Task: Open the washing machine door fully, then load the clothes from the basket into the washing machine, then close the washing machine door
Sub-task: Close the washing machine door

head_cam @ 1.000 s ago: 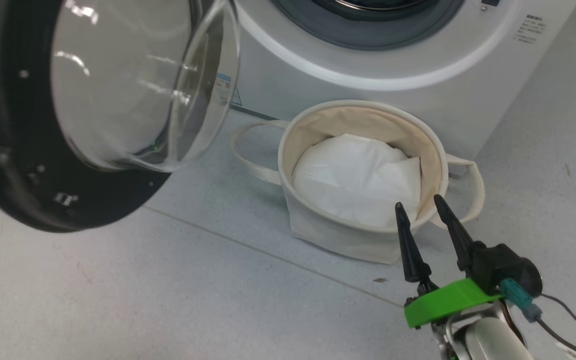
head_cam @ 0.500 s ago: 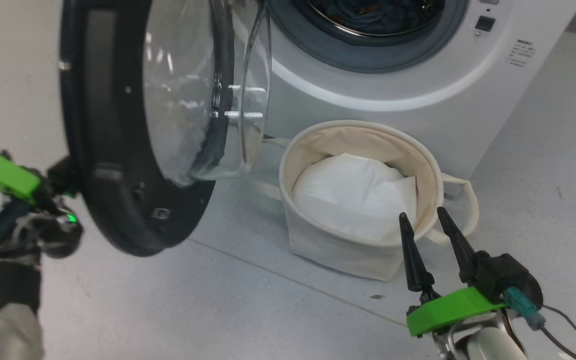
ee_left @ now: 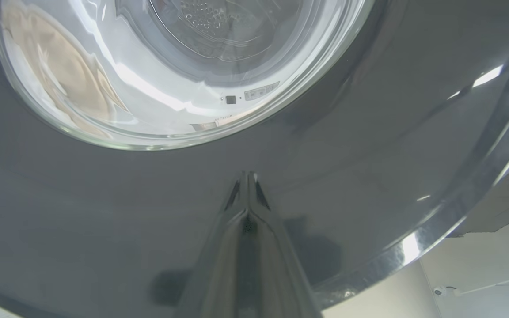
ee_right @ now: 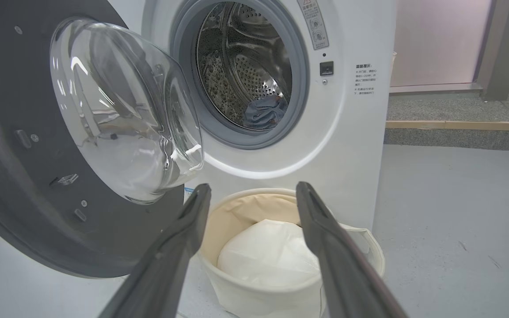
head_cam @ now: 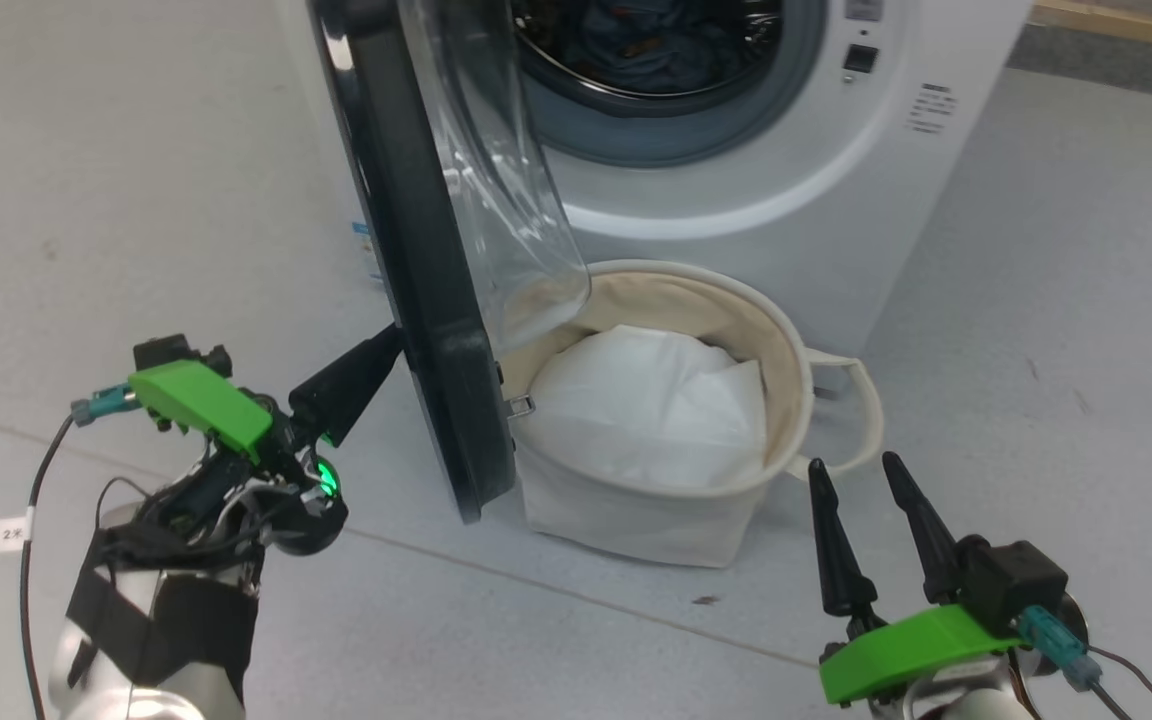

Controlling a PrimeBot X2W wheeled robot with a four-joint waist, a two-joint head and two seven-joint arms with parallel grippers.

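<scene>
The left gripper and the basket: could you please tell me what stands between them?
The washing machine door, edge-on in the head view: the shut left gripper touches its outer face, and the basket sits beyond it.

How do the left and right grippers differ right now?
The left gripper is shut, while the right gripper is open. The left gripper's tip is against the door on its black outer rim. The right gripper hangs free near the basket, touching nothing. Both have dark pointed fingers and a green bracket.
</scene>
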